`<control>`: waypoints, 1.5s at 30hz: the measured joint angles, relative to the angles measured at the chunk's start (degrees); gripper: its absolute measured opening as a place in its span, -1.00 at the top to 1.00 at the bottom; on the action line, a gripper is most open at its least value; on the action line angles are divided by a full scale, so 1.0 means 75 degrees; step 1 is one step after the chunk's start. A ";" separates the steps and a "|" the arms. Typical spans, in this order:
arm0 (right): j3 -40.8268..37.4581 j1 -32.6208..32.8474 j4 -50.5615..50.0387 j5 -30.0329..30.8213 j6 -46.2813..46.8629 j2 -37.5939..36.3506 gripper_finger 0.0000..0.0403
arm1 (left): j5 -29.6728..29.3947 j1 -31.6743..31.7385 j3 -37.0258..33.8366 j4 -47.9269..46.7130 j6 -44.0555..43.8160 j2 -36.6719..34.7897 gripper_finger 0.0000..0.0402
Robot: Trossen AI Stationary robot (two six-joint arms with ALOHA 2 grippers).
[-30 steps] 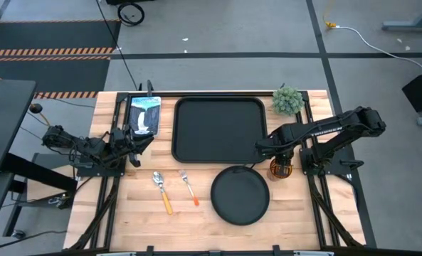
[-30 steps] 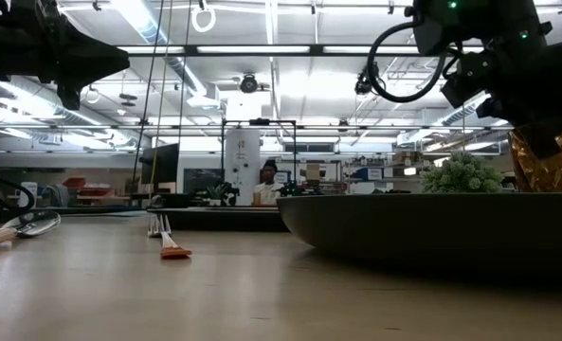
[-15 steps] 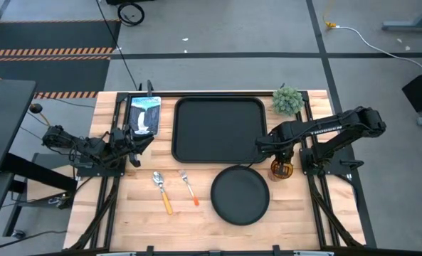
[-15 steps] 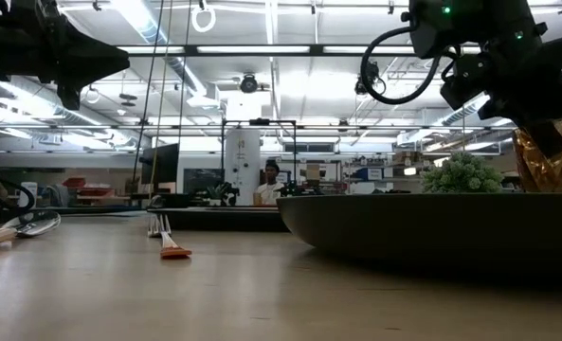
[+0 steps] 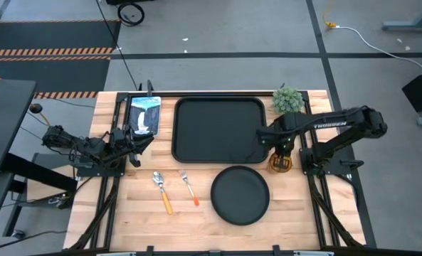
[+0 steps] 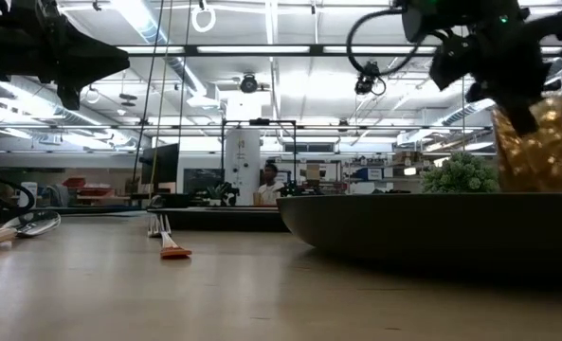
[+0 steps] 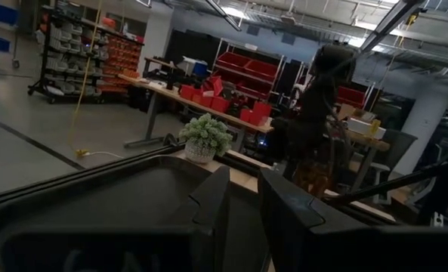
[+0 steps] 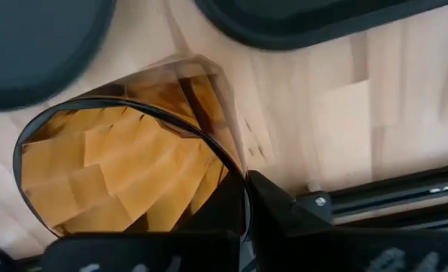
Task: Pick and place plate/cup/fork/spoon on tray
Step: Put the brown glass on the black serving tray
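The amber cup is at the table's right, between the black tray and the round black plate. My right gripper is shut on it from above. In the low view the cup stands high behind the plate's rim, which hides its base. The fork and the spoon lie flat on the wood left of the plate. My left gripper waits part open at the table's left edge, holding nothing. My right gripper holds the cup by its rim, one finger inside the cup and the other finger outside, the wall pinched between them. The fingers come from above, pointing down. The cup hangs below them, slightly tilted; whether its base is clear of the table is hidden.
A small green plant stands at the tray's far right corner, close to the right arm. A blue-white picture card lies left of the tray. Bare wood lies near the front edge, left of the plate.
My right gripper has gone up and a little toward the table's far edge, now shut on the cup. The cup has risen with it in the low view and has moved toward the tray's right edge.
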 joint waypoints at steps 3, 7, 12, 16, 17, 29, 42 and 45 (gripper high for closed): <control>0.0410 -0.0607 -0.0374 0.0014 -0.0361 0.0003 0.92 | 0.0000 0.0000 0.0000 0.0001 0.0002 0.0000 0.60; 0.1043 -0.1514 -0.0511 0.0116 -0.0946 0.0012 0.92 | -0.0003 0.0000 0.0000 0.0006 0.0010 0.0000 0.60; 0.1973 -0.2618 -0.0485 0.0300 -0.1619 0.0591 0.92 | -0.0249 0.0000 0.0000 0.0017 0.0084 0.0000 0.60; 0.2927 -0.3343 -0.0633 0.0506 -0.2318 0.1611 0.92 | -0.0265 0.0000 0.0000 0.0026 0.0201 0.0000 0.60; 0.3204 -0.3521 -0.0630 0.0540 -0.2530 0.1880 0.92 | -0.0265 0.0000 0.0000 0.0026 0.0199 0.0000 0.60; 0.6231 -0.5630 -0.0796 0.0240 -0.3779 0.4827 0.92 | -0.0265 0.0000 0.0000 0.0014 0.0333 0.0000 0.60; 0.6845 -0.6823 -0.1091 -0.0009 -0.3878 0.5878 0.92 | -0.0263 0.0000 0.0000 0.0002 0.0403 0.0000 0.60; 0.6838 -0.6929 -0.0986 -0.0046 -0.3789 0.5878 0.92 | -0.0263 0.0000 0.0000 0.0003 0.0403 0.0002 0.60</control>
